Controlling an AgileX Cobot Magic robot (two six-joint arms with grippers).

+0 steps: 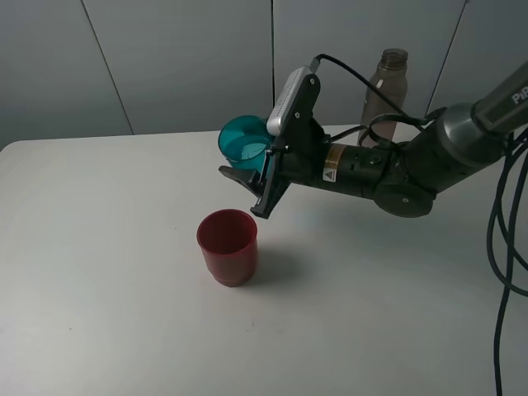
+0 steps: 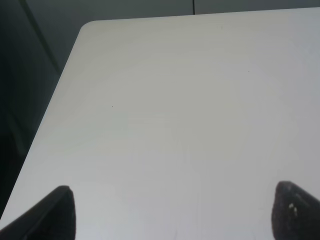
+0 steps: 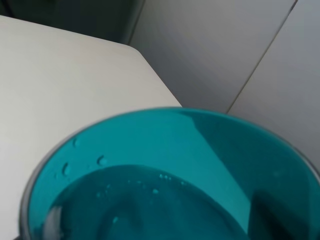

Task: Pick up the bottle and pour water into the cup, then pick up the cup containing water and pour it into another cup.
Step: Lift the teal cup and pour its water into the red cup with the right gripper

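Observation:
My right gripper (image 1: 257, 180) is shut on the teal translucent cup (image 1: 243, 140) and holds it tilted on its side in the air, mouth toward the left, above and a little behind the red cup (image 1: 228, 247). The red cup stands upright on the table. The right wrist view is filled by the teal cup's inside (image 3: 170, 175), with water drops on its wall. The smoky bottle (image 1: 383, 92) stands upright at the back right, partly hidden behind the right arm. My left gripper (image 2: 172, 212) is open over bare table, with only its two dark fingertips (image 2: 57, 210) showing.
The white table (image 1: 99, 272) carries the cups and bottle; its far edge meets a grey panelled wall. Black cables (image 1: 505, 239) hang at the right edge of the exterior view. The left wrist view shows the table's rounded corner (image 2: 87, 27).

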